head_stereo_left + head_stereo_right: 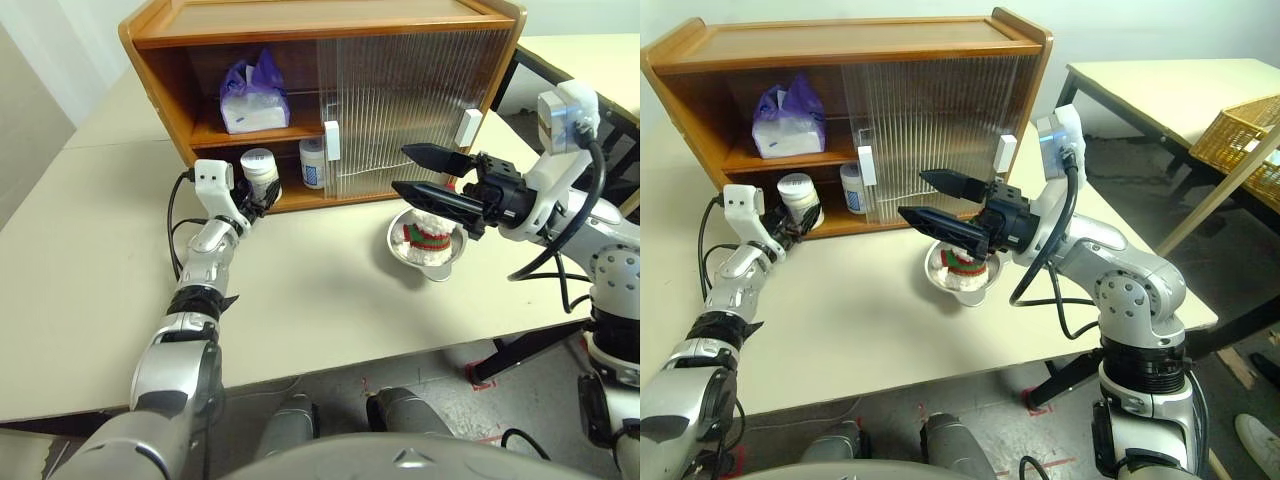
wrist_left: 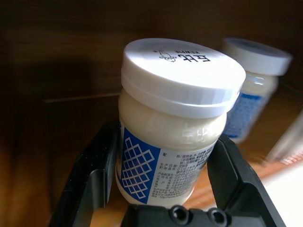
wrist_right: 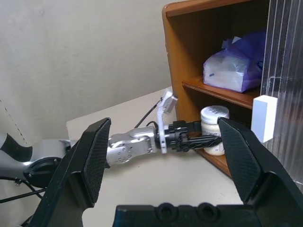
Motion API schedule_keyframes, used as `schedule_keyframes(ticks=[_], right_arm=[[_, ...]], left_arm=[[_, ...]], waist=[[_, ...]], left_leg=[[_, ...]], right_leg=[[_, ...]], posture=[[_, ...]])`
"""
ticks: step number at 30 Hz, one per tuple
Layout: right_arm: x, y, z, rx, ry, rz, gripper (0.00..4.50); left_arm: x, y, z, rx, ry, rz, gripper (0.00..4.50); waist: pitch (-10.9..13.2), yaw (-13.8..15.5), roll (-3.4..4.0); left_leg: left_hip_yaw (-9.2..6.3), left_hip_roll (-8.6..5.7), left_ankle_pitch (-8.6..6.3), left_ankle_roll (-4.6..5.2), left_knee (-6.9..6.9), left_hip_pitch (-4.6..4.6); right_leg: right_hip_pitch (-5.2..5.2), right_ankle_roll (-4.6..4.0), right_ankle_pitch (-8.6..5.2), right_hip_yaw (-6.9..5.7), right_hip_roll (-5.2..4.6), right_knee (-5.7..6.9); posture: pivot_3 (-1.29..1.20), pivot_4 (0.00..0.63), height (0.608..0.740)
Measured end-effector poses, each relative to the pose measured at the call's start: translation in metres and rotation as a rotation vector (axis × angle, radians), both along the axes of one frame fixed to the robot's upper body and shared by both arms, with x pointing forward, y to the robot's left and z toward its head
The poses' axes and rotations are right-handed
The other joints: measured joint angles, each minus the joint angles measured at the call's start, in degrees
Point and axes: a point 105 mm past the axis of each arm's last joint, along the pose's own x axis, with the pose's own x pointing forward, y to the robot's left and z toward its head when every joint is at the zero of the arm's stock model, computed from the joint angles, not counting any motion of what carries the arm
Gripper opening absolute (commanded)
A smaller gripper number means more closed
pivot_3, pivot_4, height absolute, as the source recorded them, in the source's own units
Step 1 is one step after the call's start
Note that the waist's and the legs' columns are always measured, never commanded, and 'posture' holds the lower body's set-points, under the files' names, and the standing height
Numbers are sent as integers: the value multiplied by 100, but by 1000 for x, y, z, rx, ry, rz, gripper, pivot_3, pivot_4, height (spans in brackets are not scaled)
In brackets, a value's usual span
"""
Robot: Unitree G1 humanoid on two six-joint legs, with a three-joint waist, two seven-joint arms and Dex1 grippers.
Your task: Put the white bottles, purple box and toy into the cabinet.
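Left claw [image 2: 163,208] clamped on a squat white jar [image 2: 175,127]: wide white screw lid, creamy body, blue lattice label; held at the open left end of the cabinet [image 1: 300,25], at the front edge of the lower shelf. Second white jar [image 1: 312,163] upright deeper on the same shelf, just beside the edge of the ribbed sliding door [image 1: 410,110] with white handles. Lavender tissue pack [image 1: 253,98], white tissue showing, on the upper shelf near its left end. Plush snowman [image 1: 428,238], white with red-and-green scarf, in a metal bowl [image 1: 400,245] on the worktop [image 1: 90,270], in front of the door. Right claw [image 1: 418,172] spread wide and empty, raised above the bowl, pointing toward the cabinet's open end.
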Motion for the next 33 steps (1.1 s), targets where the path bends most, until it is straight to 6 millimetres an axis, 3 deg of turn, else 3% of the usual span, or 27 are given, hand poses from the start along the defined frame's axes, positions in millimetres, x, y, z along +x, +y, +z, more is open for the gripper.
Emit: schedule_keyframes(ticks=[15, 19, 26, 33], right_arm=[[-2, 0, 1, -5, -9, -7, 4500], [-2, 0, 1, -4, -7, -9, 4500], [-2, 0, 1, -3, -6, -10, 4500], [-2, 1, 1, 1, -4, -4, 4500]], left_arm=[[18, 10, -4, 3, 42, 220, 3076], [20, 8, -2, 7, 37, 220, 4447], [22, -5, 9, -38, -17, 161, 4483], [14, -3, 28, -60, -143, 137, 4483]], waist=[[8, -52, -13], [10, -53, -15], [10, -53, -15], [11, -47, -15]], left_leg=[[-2, -88, 39, 14, -1, 4], [-2, -91, 39, 14, -1, 2], [-2, -96, 39, 14, -3, 2], [-12, -142, 39, 14, -5, 3]], right_leg=[[13, 56, 24, 2, -17, -10], [14, 59, 22, 3, -21, -13], [15, 61, 20, 0, -18, -12], [18, 66, 16, 0, -18, -12]], posture=[[-188, 42, 740], [-188, 42, 740], [-166, 47, 740], [-147, 53, 740]])
